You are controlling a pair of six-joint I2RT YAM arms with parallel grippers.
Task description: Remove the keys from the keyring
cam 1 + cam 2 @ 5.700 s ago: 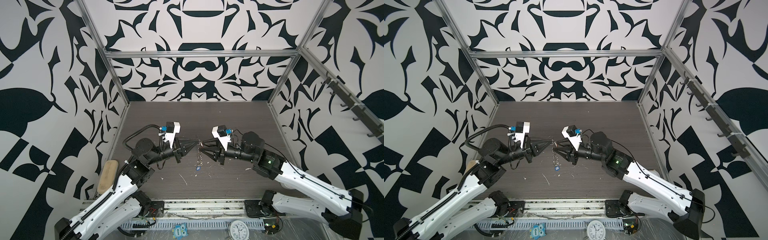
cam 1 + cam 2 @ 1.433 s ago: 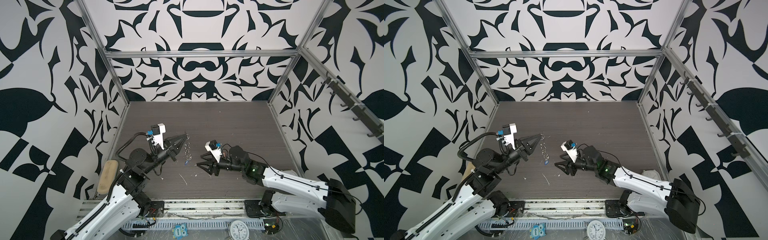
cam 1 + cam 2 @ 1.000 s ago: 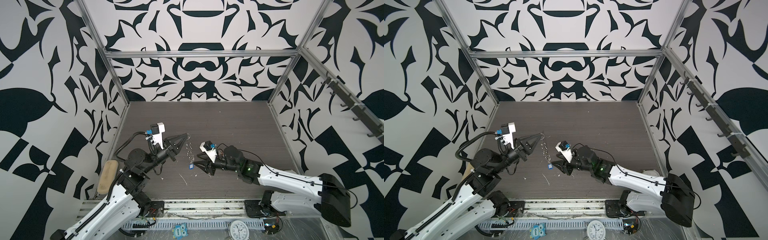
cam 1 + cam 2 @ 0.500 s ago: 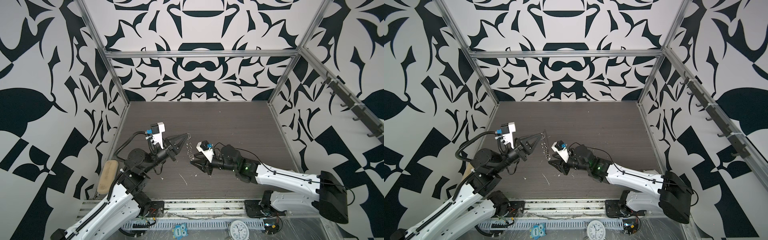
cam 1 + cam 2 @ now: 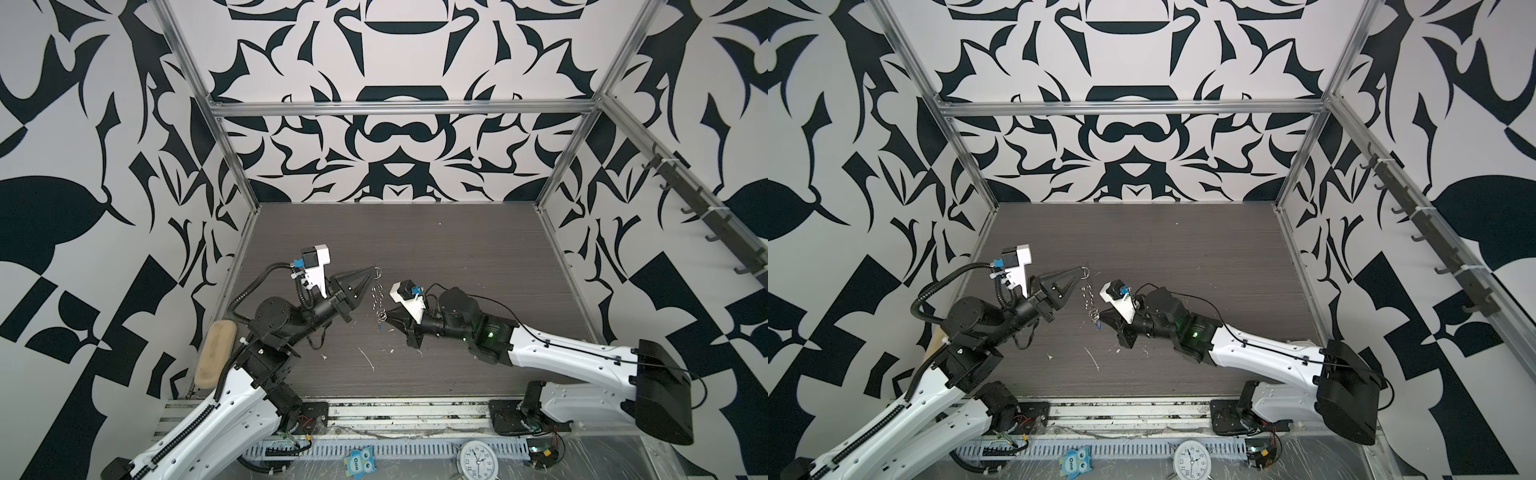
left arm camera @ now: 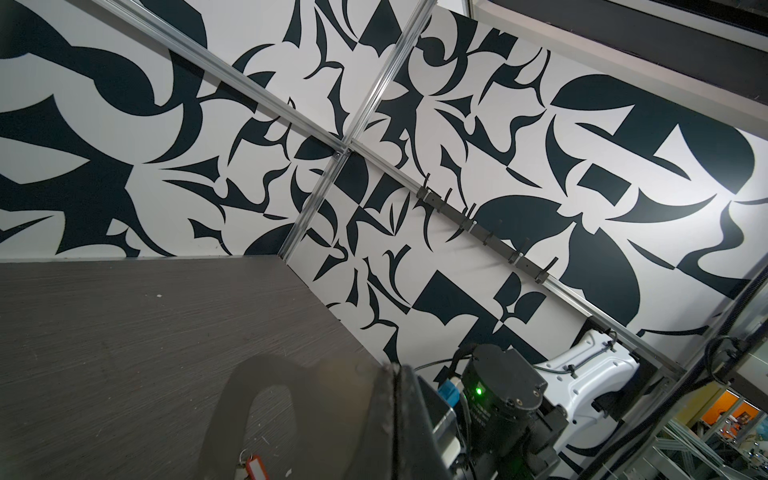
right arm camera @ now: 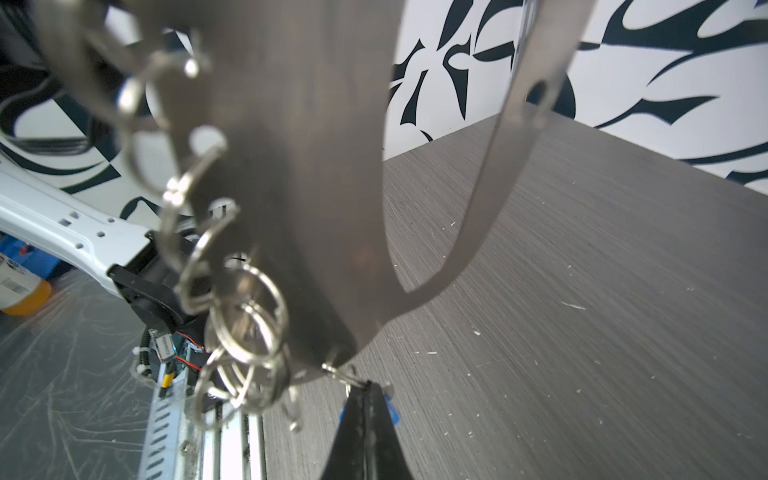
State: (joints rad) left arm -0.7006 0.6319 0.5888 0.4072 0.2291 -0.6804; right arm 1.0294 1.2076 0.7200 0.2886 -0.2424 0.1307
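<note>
The keyring [image 5: 377, 296] hangs edge-on above the dark table in both top views, a flat silver plate with a row of small rings [image 7: 245, 316]. My left gripper [image 5: 371, 273] is shut on the plate's upper edge [image 6: 332, 399]. The red key [image 6: 254, 467] dangles at the plate's low end. My right gripper [image 5: 388, 321] sits at the lower end of the keyring [image 5: 1088, 297], shut on the small ring of the blue key [image 7: 392, 409]. The blue tag shows just behind the closed right gripper [image 7: 365, 386]; most of it is hidden.
A beige oblong pad [image 5: 215, 353] leans at the table's left edge. White flecks [image 5: 365, 357] lie on the table in front of the grippers. A hook rail [image 5: 706, 216] runs along the right wall. A clock [image 5: 473, 459] and an owl figure [image 5: 359, 462] sit below the front rail.
My right gripper moved left up to the keyring's lower end and shut on the blue key's ring. The left gripper moved a little to the left and turned, holding the keyring.
</note>
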